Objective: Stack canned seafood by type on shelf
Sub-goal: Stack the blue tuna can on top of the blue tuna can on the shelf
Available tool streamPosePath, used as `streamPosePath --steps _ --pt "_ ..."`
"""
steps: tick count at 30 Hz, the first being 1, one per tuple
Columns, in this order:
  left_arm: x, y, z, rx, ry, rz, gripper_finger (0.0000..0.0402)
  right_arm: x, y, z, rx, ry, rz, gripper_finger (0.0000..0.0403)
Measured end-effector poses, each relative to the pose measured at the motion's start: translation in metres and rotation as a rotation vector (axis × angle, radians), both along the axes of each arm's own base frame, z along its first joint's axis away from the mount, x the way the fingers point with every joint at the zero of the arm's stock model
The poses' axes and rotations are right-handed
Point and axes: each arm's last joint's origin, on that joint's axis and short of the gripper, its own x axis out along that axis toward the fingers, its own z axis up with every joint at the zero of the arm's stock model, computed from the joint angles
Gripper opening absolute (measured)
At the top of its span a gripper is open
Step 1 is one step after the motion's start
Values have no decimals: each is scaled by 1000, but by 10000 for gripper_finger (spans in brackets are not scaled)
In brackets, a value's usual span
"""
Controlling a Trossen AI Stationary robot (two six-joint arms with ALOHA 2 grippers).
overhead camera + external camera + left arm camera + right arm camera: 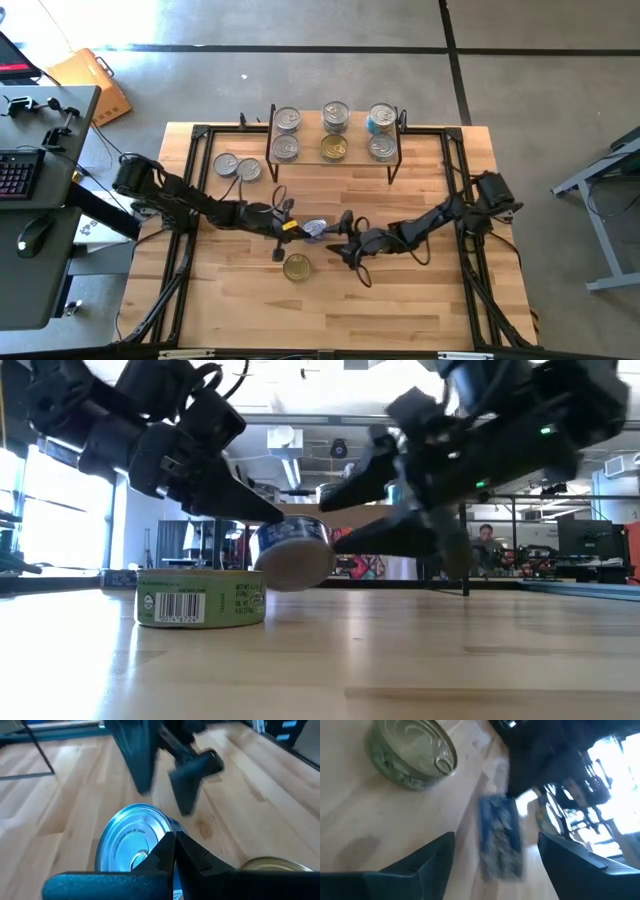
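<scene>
At the frame's centre my left tool (pixel 283 226) pinches the blue-labelled tin (pixel 314 229) on edge above the bench (pixel 420 300), my right tool (pixel 345 243) spread wide; it could slip free.

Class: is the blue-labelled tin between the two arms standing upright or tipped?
Tipped: the blue-labelled tin is raised on edge above the table, lid facing sideways, pinched by the left pincer.

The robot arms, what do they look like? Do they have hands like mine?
Both arms are dark, nearly black, built from chunky jointed segments with thin black cables looping alongside. Instead of hands, each ends in two flat, tapering fingers. The left gripper has a small yellow mark near its tip. The right gripper has wide, wedge-shaped fingers, and a tiny green light glows on that arm in the low view.
</scene>
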Motion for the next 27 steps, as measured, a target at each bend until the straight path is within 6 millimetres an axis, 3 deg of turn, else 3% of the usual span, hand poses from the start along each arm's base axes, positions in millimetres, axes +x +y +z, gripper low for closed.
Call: streamPosePath --steps 6,8,12,17,24,27 --pt "-6 -1 -2 -14 -29 -31 0 30 -6 -5 -4 64 9 260" --pt "-7 -3 -3 5 -22 -46 0 36 -7 -2 20 101 -14 227" --pt "-8 -6 -3 92 -31 -51 0 43 -8 1 110 200 -125 125" --pt "-10 -11 5 279 -64 -16 6 51 -7 14 166 324 -220 120" --pt "-8 -18 25 379 -134 -55 99 65 -18 31 408 339 -297 120" --pt "-4 -17 20 426 -17 -52 153 69 -25 32 526 310 -306 120"
